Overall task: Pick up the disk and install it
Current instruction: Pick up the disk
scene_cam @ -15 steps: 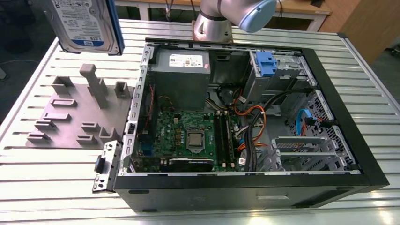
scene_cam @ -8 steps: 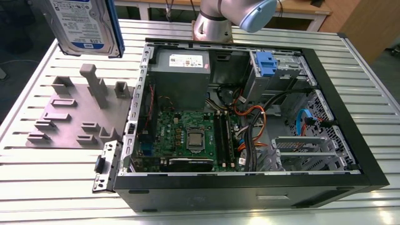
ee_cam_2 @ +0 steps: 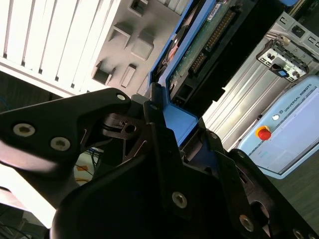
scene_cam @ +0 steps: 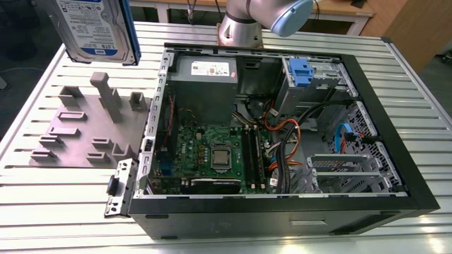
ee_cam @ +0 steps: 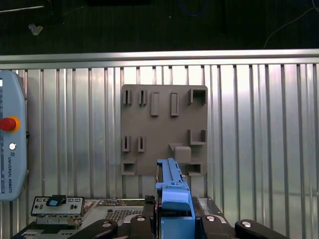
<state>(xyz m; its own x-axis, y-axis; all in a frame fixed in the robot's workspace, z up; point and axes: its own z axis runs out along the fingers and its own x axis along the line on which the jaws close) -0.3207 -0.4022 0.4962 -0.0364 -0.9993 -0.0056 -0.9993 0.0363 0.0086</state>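
The disk [scene_cam: 95,29], a silver-grey drive with a white-and-blue label in a blue bracket, hangs upright in the air above the table's far corner at the exterior view's left. It is off the grey fixture plate [scene_cam: 92,127] and outside the open computer case [scene_cam: 282,206]. In both wrist views my gripper [ee_cam_2: 182,129] [ee_cam: 174,219] is shut on the blue bracket end of the disk [ee_cam_2: 199,42] [ee_cam: 172,191], one black finger [ee_cam_2: 154,117] on each side. The disk's green circuit-board side faces the second wrist view.
The open case holds a motherboard [scene_cam: 215,153], a power supply [scene_cam: 205,79] and a grey drive cage with a fixed blue handle [scene_cam: 300,71]. A loose grey bracket [scene_cam: 120,188] lies by the case's near corner. A teach pendant [ee_cam: 10,144] rests on the slatted table [scene_cam: 71,206].
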